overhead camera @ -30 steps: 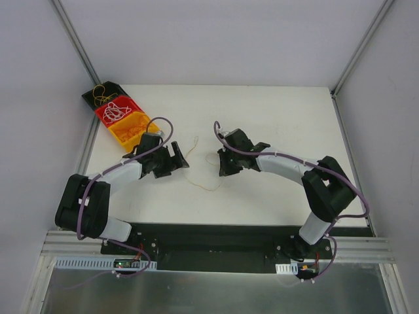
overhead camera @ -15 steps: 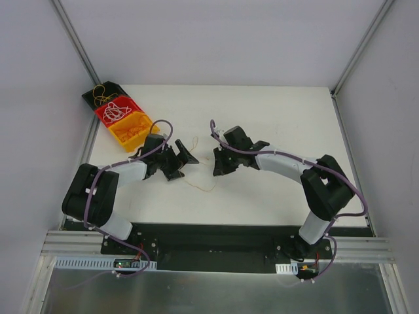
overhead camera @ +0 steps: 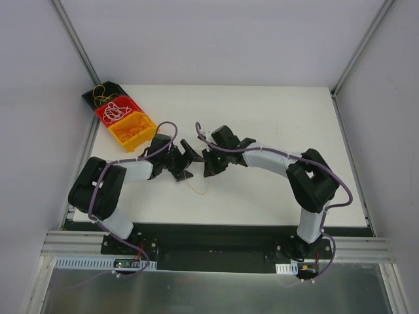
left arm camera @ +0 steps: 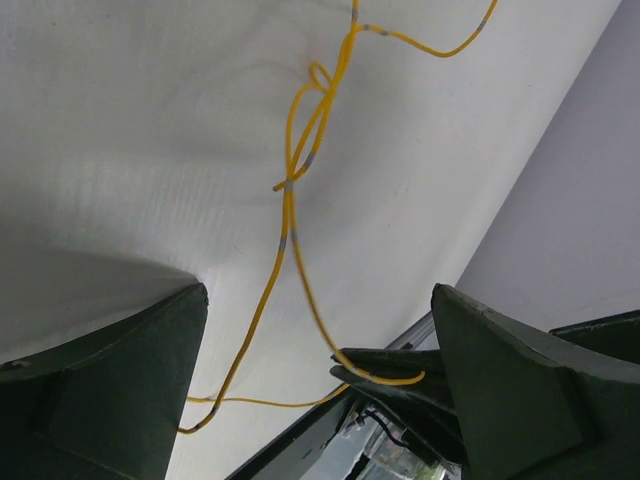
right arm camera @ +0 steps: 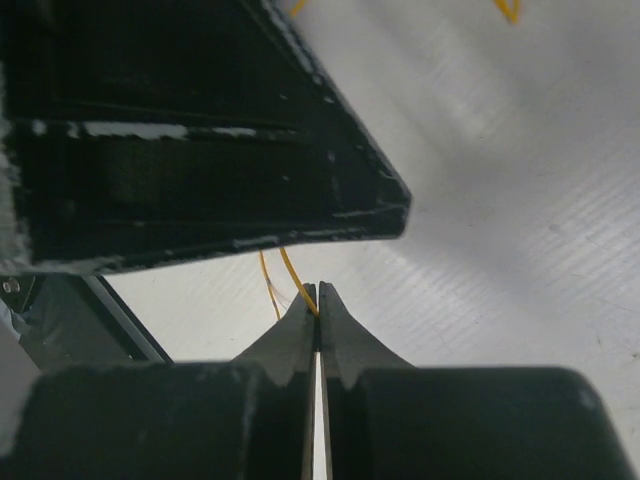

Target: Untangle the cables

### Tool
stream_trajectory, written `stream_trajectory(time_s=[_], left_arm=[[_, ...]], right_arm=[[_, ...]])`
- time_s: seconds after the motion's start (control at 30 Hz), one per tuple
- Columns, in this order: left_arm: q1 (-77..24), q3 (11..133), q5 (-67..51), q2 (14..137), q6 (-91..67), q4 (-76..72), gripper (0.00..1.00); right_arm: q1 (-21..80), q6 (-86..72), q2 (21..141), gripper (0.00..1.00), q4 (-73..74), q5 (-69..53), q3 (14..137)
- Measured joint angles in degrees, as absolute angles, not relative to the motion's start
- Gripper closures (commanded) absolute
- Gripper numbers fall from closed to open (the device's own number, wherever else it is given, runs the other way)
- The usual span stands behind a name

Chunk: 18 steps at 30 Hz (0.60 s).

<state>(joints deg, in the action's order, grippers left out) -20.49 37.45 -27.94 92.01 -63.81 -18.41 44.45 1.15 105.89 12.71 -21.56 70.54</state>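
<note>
A thin yellow cable (left arm camera: 289, 215) lies on the white table (overhead camera: 275, 118), with a small knot (left arm camera: 318, 82) along it. In the top view a loop of the cable (overhead camera: 197, 190) shows in front of both grippers. My right gripper (right arm camera: 318, 292) is shut on a strand of the cable; its shut tips with the cable also show in the left wrist view (left arm camera: 385, 368). My left gripper (left arm camera: 318, 300) is open wide, its jaws either side of the strands and touching nothing. The two grippers sit close together at mid table, the left (overhead camera: 186, 159) beside the right (overhead camera: 208, 167).
At the table's back left corner stand a black bin (overhead camera: 103, 93) with yellow wires, a red bin (overhead camera: 118, 110) with white wires and a yellow bin (overhead camera: 132, 129) with orange wires. A finger of the left gripper (right arm camera: 200, 130) fills the top of the right wrist view.
Both arms have moved toward each other: the left gripper went right and the right gripper went left. The cable's loop on the table has become smaller and moved left.
</note>
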Motion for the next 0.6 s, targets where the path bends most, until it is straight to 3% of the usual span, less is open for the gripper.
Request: stream_trajectory(time_s=[0.1, 0.33, 0.4, 0.43, 0.5, 0.6], left_arm=[[-21.0, 37.5, -28.0, 92.0, -64.2, -18.7, 0.08], [-21.2, 37.4, -28.1, 91.7, -64.5, -19.4, 0.68], [-21.6, 37.4, -28.5, 91.9, -63.7, -20.4, 0.93], [-21.8, 37.4, -28.7, 91.9, -63.5, -20.9, 1.00], [-22.0, 37.4, -29.4, 91.9, -61.9, -21.3, 1.00], [-22.2, 38.4, -30.0, 91.9, -55.7, -18.4, 1.00]], right_arm=[[45.4, 2.0, 106.0, 1.00, 13.5, -21.6, 71.2], [45.7, 2.6, 106.0, 0.96, 13.8, -21.5, 71.2], [45.7, 2.7, 106.0, 0.84, 13.8, -21.5, 71.2], [45.8, 2.7, 106.0, 0.75, 13.8, -21.3, 71.2], [45.8, 2.6, 105.9, 0.53, 14.4, -20.7, 71.2], [45.7, 2.7, 104.1, 0.33, 15.6, -19.6, 69.6]])
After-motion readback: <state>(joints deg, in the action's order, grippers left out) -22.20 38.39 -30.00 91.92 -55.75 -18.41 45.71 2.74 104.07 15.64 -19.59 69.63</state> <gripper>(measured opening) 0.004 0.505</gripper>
